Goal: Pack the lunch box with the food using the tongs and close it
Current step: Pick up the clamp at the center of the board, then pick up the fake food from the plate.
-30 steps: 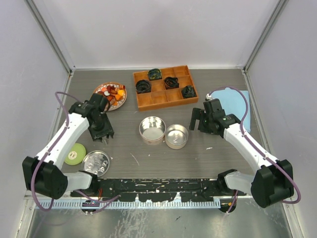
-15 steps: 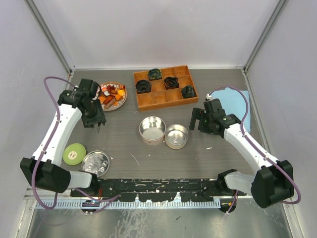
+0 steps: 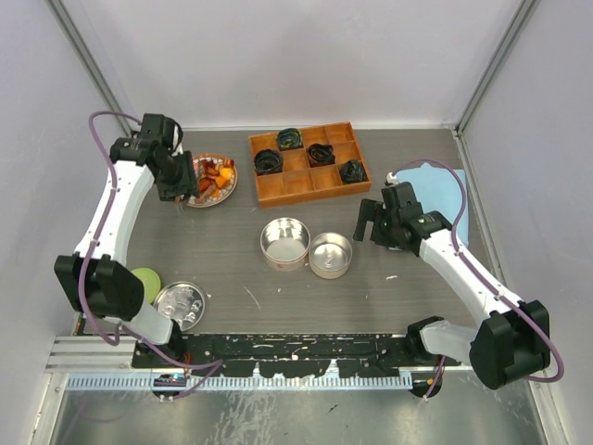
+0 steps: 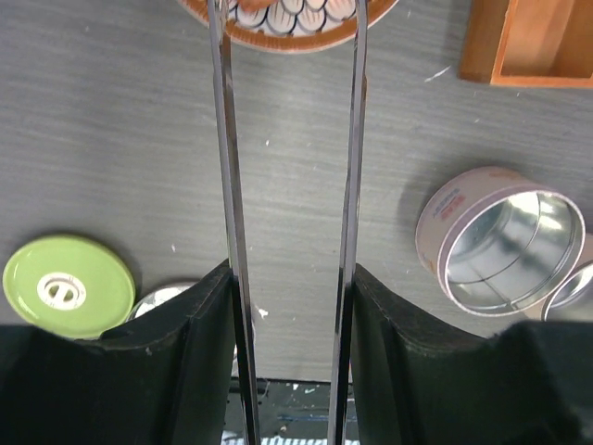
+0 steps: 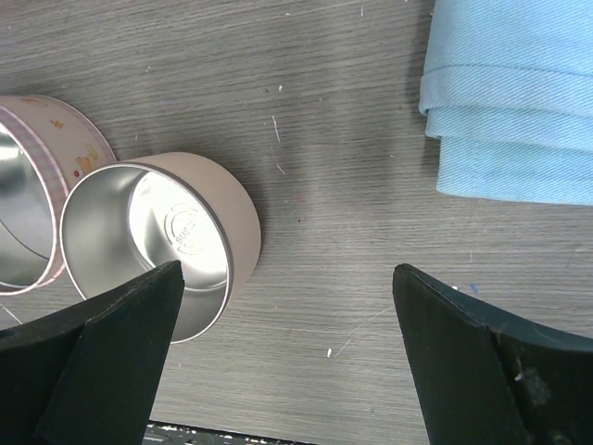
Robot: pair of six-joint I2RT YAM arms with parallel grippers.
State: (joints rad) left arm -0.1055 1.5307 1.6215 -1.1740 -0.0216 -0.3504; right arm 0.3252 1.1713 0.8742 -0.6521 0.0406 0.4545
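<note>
The food [image 3: 213, 173], small orange and red chunks, lies on a patterned plate [image 3: 225, 193] at the back left. My left gripper [image 3: 176, 181] hangs at the plate's left edge, shut on the tongs [image 4: 227, 176]. The tongs' two thin silver arms run between its fingers [image 4: 199, 315] toward the plate [image 4: 278, 35], spread apart, tips cut off by the frame. The lunch box shows as two open round tins, a taller one [image 3: 284, 243] and a lower one [image 3: 330, 255], both empty. My right gripper [image 5: 285, 278] stands open beside the lower tin [image 5: 162, 241], holding nothing.
A wooden compartment tray [image 3: 309, 181] with dark coiled lumps stands at the back centre. A folded blue cloth [image 3: 435, 190] lies at the right. A green lid [image 3: 145, 283] and a silver lid [image 3: 181, 304] rest at the front left.
My left arm has swung from the front-left area back to the plate, carrying the tongs. The right arm has not moved.
</note>
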